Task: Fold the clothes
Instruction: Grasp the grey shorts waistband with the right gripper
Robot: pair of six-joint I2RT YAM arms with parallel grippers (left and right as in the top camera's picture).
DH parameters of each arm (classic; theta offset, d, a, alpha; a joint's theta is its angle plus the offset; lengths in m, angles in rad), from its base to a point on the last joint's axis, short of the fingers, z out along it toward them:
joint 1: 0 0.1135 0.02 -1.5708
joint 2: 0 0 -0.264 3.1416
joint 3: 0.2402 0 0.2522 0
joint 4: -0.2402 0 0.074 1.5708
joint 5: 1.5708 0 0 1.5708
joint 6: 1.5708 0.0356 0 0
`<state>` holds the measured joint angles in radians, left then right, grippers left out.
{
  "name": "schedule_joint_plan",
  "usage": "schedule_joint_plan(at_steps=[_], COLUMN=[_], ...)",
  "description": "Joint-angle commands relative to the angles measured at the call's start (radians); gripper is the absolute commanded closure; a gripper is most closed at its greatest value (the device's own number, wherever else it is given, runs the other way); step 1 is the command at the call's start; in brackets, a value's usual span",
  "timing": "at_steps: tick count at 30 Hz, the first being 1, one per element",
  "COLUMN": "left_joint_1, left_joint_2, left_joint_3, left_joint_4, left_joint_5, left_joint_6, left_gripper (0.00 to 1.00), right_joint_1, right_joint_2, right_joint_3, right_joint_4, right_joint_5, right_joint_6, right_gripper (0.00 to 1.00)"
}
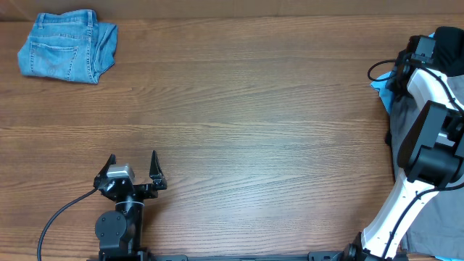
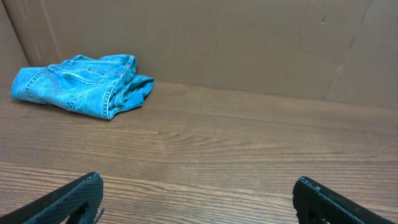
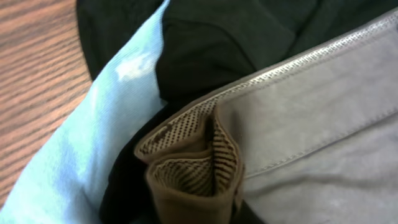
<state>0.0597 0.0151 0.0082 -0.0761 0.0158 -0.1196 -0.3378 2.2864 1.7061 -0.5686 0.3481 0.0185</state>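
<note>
A folded blue denim piece [image 1: 67,46] lies at the table's far left corner; it also shows in the left wrist view [image 2: 81,87]. My left gripper [image 1: 132,168] is open and empty near the front edge, far from it. My right gripper [image 1: 406,67] is down in a pile of clothes at the right edge. In the right wrist view, the bunched waistband of the grey shorts [image 3: 193,168] sits pinched between its jaws, and the cloth hides the fingers. A light-blue piece [image 3: 93,130] and a black piece [image 3: 205,43] lie beside and under the shorts.
The wooden table [image 1: 254,123] stretches between the two arms. More grey cloth [image 1: 435,225] lies at the front right by the right arm's base. A brown wall [image 2: 249,43] stands behind the table.
</note>
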Motion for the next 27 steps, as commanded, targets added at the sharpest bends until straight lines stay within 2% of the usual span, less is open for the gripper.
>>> schedule_joint_plan(at_steps=[1,4,6,9,10,11,12,14,17,20,22,25,27], left_joint_1=[0.005,0.005,0.005,0.005,0.005,0.005,0.005,0.005,0.005,0.005,0.005,0.005,0.005], left_joint_2=[-0.01,-0.01,-0.01,-0.01,-0.01,-0.01,-0.01,-0.01,-0.01,-0.01,-0.01,-0.01,-0.01], left_joint_3=[-0.003,-0.003,-0.003,-0.003,-0.003,-0.003,-0.003,-0.003,-0.003,-0.003,-0.003,-0.003,-0.003], left_joint_4=[-0.001,-0.001,-0.001,-0.001,-0.001,-0.001,-0.001,-0.001,-0.001,-0.001,-0.001,-0.001,-0.001], left_joint_5=[0.01,0.01,0.01,0.01,0.01,0.01,0.01,0.01,0.01,0.01,0.01,0.01,0.01], left_joint_6=[0.019,0.019,0.019,0.019,0.019,0.019,0.019,0.019,0.019,0.019,0.019,0.019,0.019], left_gripper=[0.0,0.0,0.0,0.0,0.0,0.0,0.0,0.0,0.0,0.0,0.0,0.0,0.0], right_joint_1=[-0.005,-0.005,-0.005,-0.004,-0.004,-0.004,-0.004,-0.004,-0.004,-0.004,-0.004,-0.004,-0.004], right_joint_2=[0.018,0.017,0.012,0.006,0.005,0.004,0.004,0.004,0.003,0.001,-0.001,-0.001,-0.001], right_joint_3=[0.016,0.019,0.023,0.032,0.034,0.037,0.037,0.037,0.037,0.037,0.039,0.042,0.044], right_joint_4=[0.003,0.001,-0.006,-0.012,-0.013,-0.013,-0.015,-0.018,-0.016,-0.017,-0.017,-0.016,-0.016], right_joint_5=[-0.025,-0.025,-0.025,-0.026,-0.025,-0.025,-0.025,-0.025,-0.025,-0.025,-0.025,-0.025,-0.025], right_joint_6=[0.001,0.001,0.004,0.005,0.005,0.008,0.008,0.01,0.012,0.012,0.012,0.012,0.012], right_gripper=[0.89,0.89,0.8,0.78,0.79,0.87,0.92,0.95,0.94,0.84,0.83,0.96,0.96])
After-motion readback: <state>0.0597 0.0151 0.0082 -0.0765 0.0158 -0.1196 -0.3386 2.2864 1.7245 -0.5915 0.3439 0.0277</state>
